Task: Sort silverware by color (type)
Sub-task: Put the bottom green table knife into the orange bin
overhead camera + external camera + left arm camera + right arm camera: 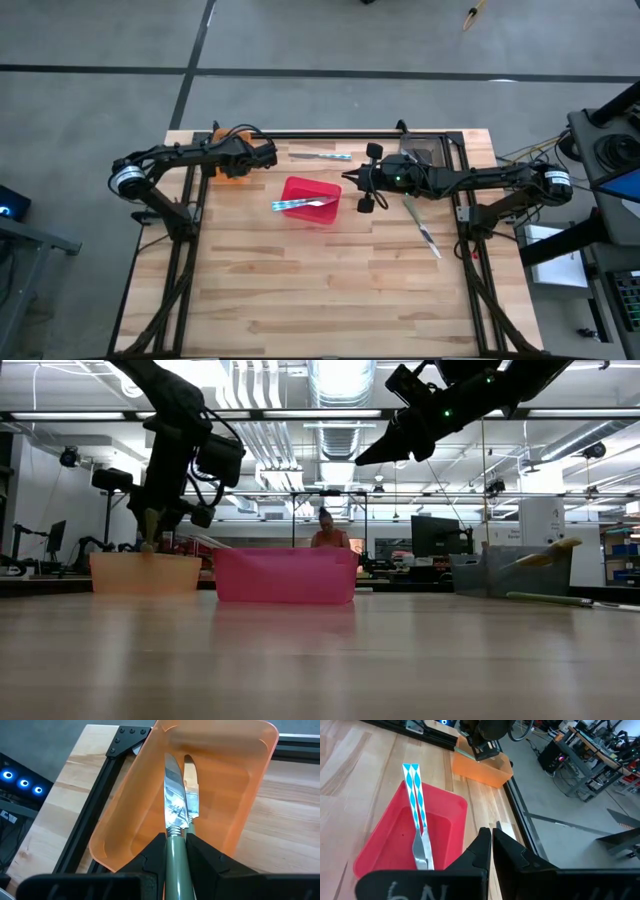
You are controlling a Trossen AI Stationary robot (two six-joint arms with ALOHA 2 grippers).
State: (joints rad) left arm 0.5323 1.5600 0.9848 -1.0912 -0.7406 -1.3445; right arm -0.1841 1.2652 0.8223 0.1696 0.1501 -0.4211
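Over the orange bin [125, 827], the left gripper [176, 851] holds a green-handled knife [173, 827], its fingers [150, 856] closed on the handle so that the blade points down into the bin. A second knife [191, 795] is held in the same grip, its blade just beside the first. The step in hand appears to be the release of both knives into the orange bin; done well, the blades would be lowered until they rest on the bin floor before the fingers part, so that they neither bounce nor tip over the bin wall.

Beside the orange bin, toward the table's middle, stands the red bin [296, 189], across which two blue-patterned utensils [303, 204] lie. Beyond the red bin from the orange one, the right gripper [366, 188] hovers above the table with its fingers nearly together and nothing between them. Farther from the orange bin again, a green-handled utensil [421, 227] lies unsorted on the table [300, 290], and another utensil [320, 155] lies near the table's rear edge, between the orange bin and a grey bin [421, 147].
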